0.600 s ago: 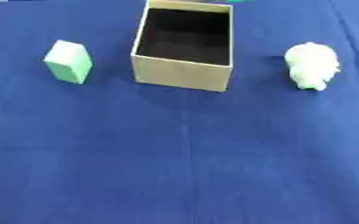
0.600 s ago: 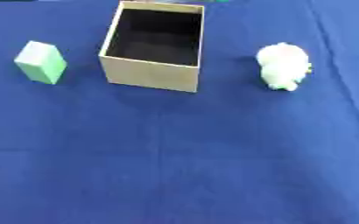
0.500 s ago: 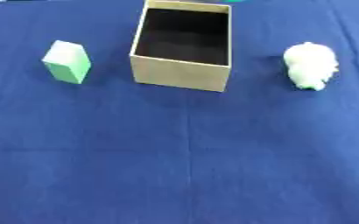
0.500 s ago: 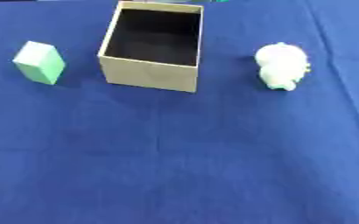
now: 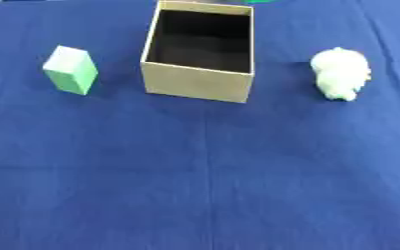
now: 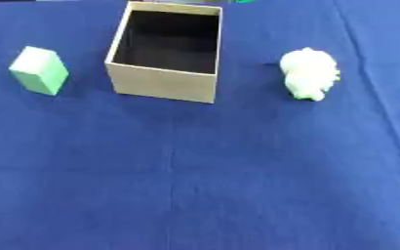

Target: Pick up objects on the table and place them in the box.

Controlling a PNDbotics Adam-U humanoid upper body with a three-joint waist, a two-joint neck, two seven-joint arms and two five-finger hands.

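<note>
The box's dark interior hid its floor in shadow, the pale lumpy object to its right was too blurred to identify, and a green sliver beyond the box was cut off by the top edge.

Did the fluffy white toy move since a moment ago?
No. The white toy sits on the blue cloth to the right of the open box, with the same gap between them as before. Only the camera view shifted slightly.
</note>
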